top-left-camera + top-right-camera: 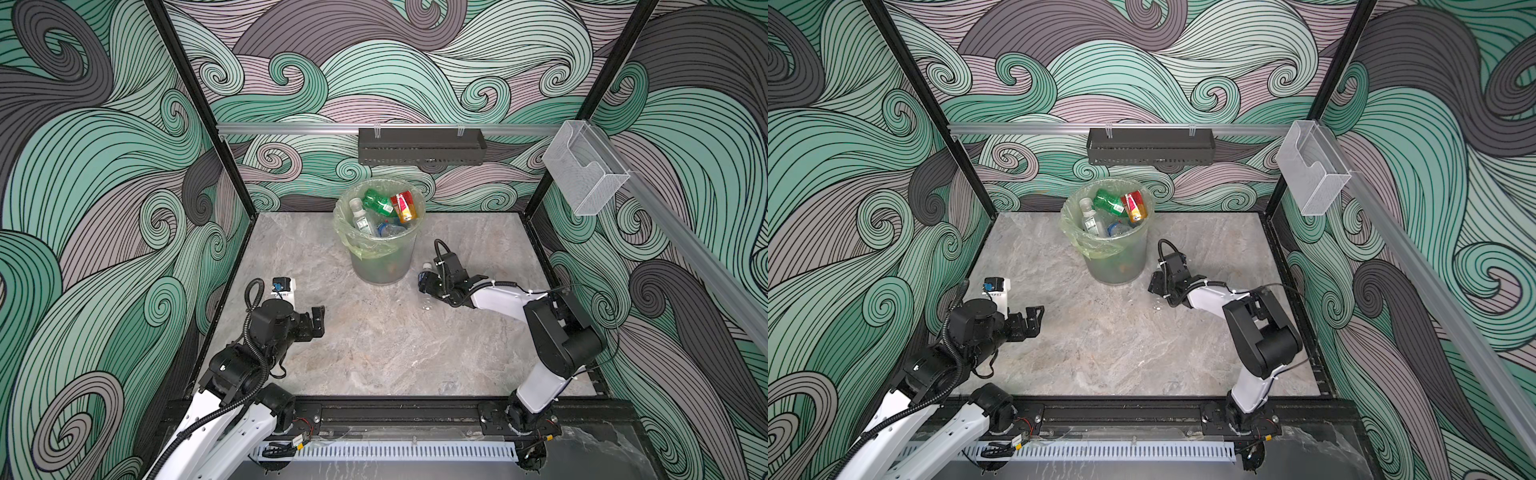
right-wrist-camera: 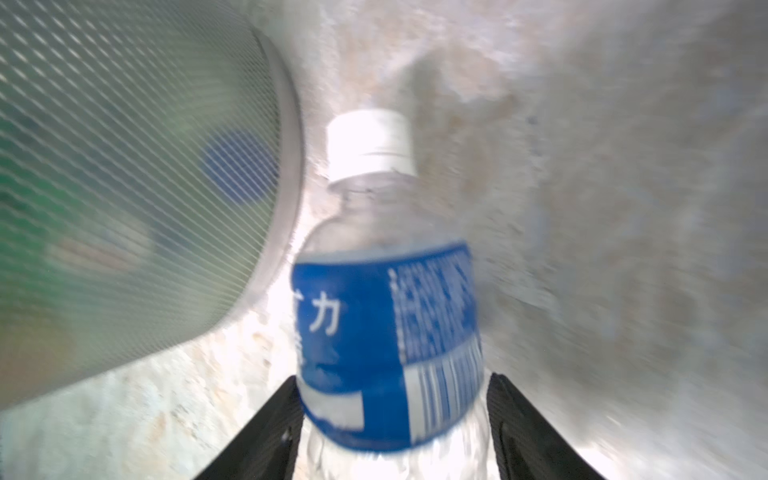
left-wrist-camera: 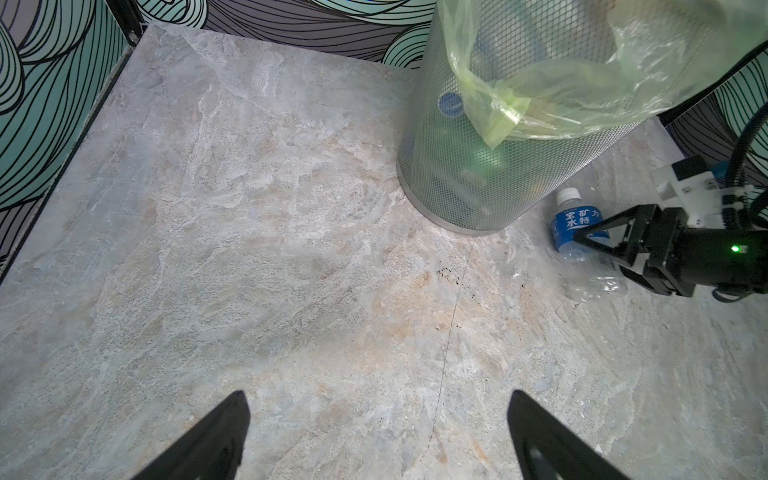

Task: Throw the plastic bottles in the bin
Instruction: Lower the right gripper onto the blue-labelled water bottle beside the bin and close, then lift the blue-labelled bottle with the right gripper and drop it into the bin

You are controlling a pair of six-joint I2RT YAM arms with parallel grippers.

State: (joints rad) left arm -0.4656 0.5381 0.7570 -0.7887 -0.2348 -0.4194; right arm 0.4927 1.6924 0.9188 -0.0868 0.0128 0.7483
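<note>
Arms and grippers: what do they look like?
The left arm and right arm have white shells, black joints and black corrugated cables. The left gripper and right gripper carry black, tapered fingers; a green light glows on the right one's body.

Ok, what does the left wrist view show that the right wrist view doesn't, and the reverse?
Only left wrist: the left gripper, open over bare table; the bag draped over the bin; the right gripper seen from outside, straddling the bottle.
Only right wrist: the label's barcode, close and blurred, with fingers at the bottle's sides; contact unclear.
Both: the blue-labelled bottle lying on the table beside the bin's mesh wall.
</note>
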